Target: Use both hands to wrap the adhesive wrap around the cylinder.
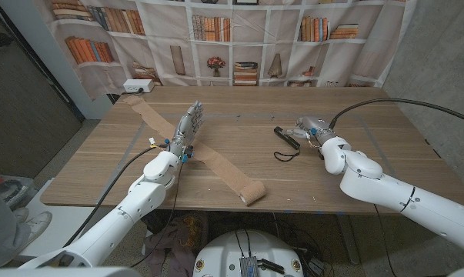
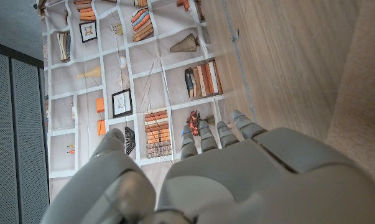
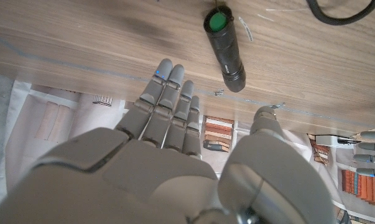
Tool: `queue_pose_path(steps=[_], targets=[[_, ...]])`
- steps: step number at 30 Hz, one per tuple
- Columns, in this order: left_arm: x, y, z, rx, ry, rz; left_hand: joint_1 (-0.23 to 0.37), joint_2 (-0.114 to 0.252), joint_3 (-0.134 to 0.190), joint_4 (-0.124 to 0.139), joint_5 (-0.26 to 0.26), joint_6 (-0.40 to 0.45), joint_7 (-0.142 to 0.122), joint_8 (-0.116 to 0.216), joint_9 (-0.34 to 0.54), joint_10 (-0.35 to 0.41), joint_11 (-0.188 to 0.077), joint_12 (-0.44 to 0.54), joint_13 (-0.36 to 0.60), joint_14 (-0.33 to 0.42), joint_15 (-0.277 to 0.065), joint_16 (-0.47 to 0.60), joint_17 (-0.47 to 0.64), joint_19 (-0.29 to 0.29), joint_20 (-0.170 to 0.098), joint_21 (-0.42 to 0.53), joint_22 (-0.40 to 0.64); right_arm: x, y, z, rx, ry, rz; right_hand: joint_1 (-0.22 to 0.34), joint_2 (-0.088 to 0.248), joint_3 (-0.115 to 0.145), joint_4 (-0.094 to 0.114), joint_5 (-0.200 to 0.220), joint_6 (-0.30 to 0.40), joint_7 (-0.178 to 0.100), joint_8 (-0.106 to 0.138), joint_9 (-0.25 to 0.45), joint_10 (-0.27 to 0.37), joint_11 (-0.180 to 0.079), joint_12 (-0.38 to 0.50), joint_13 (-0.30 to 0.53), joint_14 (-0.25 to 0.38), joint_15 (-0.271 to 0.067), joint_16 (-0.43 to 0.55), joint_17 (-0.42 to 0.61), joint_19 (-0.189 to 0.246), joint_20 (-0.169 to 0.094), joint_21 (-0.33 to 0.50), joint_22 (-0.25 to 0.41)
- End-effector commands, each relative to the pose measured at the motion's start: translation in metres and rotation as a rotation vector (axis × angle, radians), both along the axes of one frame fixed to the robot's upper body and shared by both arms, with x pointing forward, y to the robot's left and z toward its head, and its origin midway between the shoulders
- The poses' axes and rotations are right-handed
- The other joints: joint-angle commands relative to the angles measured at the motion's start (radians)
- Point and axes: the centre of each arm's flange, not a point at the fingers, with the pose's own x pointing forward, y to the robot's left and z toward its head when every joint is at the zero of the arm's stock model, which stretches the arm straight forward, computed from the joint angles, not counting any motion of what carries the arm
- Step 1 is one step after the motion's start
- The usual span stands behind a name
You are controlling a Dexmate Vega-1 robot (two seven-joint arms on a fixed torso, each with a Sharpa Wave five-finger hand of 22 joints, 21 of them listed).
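A long tan strip of adhesive wrap (image 1: 216, 160) lies diagonally across the table, from the far left down to its rolled end (image 1: 255, 193) near the front edge. My left hand (image 1: 189, 127) stands over the strip's middle with fingers stretched and holds nothing; the wrap (image 2: 361, 112) runs beside that hand (image 2: 237, 174) in the left wrist view. The cylinder, a black flashlight (image 1: 285, 136) with a green end cap (image 3: 216, 23) and a cord loop (image 1: 287, 156), lies right of centre. My right hand (image 1: 308, 127) is just beside it, fingers apart, holding nothing (image 3: 168, 143).
A white box (image 1: 135, 87) sits at the table's far left corner. A black cable (image 1: 393, 104) arcs over the table to my right arm. A bookshelf-print curtain (image 1: 239, 38) hangs behind the table.
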Motion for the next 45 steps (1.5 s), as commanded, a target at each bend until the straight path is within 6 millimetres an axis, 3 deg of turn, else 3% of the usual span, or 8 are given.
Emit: queue_pose_path(steps=[1,5,23,28,35,45], targets=[[0.000,0.000,0.000,0.001,0.002,-0.003,-0.001,0.003,-0.004,-0.003,0.002,0.009,-0.003,0.006,0.004,0.002,0.003,0.001,0.004,-0.009,-0.001,0.009,0.005,-0.006,0.001,-0.001,0.004,0.000,0.007,-0.011,-0.055,0.003,-0.038,0.012,0.004,0.006,-0.001,-0.001,0.019,-0.011,0.011,0.003,0.028,-0.004,0.011,-0.002,0.022,-0.159,0.008,0.007,0.019,-0.006,0.015,0.009],[0.000,0.000,-0.001,0.003,0.003,-0.005,-0.001,0.003,-0.005,-0.003,0.002,0.010,-0.003,0.006,0.004,0.003,0.001,0.001,0.004,-0.009,0.000,0.009,0.005,-0.006,0.001,-0.001,0.004,-0.001,0.006,-0.014,-0.062,-0.002,-0.048,0.016,0.000,0.006,-0.002,-0.001,0.073,-0.048,0.028,0.005,0.054,-0.011,0.015,-0.007,0.037,-0.160,0.006,0.009,0.025,-0.013,0.030,0.018],[0.000,-0.002,-0.003,0.012,0.005,-0.017,-0.001,0.004,-0.007,-0.003,0.001,0.013,-0.002,0.004,0.004,0.003,0.002,0.000,0.004,-0.009,0.000,0.010,0.005,-0.008,0.002,-0.001,0.004,0.002,0.005,-0.024,-0.100,0.017,-0.091,0.035,0.004,0.013,-0.008,0.001,0.116,-0.069,0.040,0.008,0.092,-0.016,0.026,-0.004,0.051,-0.163,0.003,0.014,0.031,-0.022,0.049,0.027],[-0.001,-0.002,-0.004,0.004,0.002,-0.007,-0.001,0.004,-0.007,-0.004,0.001,0.011,-0.002,0.002,0.003,0.002,0.005,-0.001,0.004,-0.010,0.000,0.009,0.005,-0.007,0.002,-0.001,0.004,0.007,0.005,-0.023,-0.105,0.015,-0.100,0.066,0.005,0.023,-0.020,0.002,0.121,-0.090,0.039,0.009,0.098,-0.027,0.028,-0.001,0.051,-0.163,0.000,0.017,0.031,-0.026,0.059,0.035],[-0.002,-0.004,-0.005,0.002,0.001,-0.001,-0.001,0.005,-0.008,-0.004,0.001,0.011,-0.003,0.001,0.003,0.002,0.004,-0.001,0.004,-0.010,0.000,0.009,0.005,-0.007,0.002,-0.001,0.004,0.013,0.007,-0.025,-0.123,0.030,-0.104,0.069,0.005,0.023,-0.018,0.001,0.126,-0.089,0.039,0.009,0.105,-0.027,0.030,0.002,0.060,-0.162,0.001,0.019,0.041,-0.037,0.068,0.038],[-0.002,-0.004,-0.006,0.005,0.003,0.000,0.000,0.006,-0.009,-0.004,0.001,0.006,-0.003,-0.004,0.003,-0.018,0.002,-0.009,0.005,-0.014,0.000,0.008,0.005,-0.009,0.002,-0.001,0.004,0.015,0.009,-0.029,-0.167,0.040,-0.121,0.119,0.019,0.041,-0.030,0.002,0.133,-0.102,0.038,0.010,0.124,-0.044,0.037,0.008,0.079,-0.168,0.010,0.031,0.033,-0.047,0.079,0.046]])
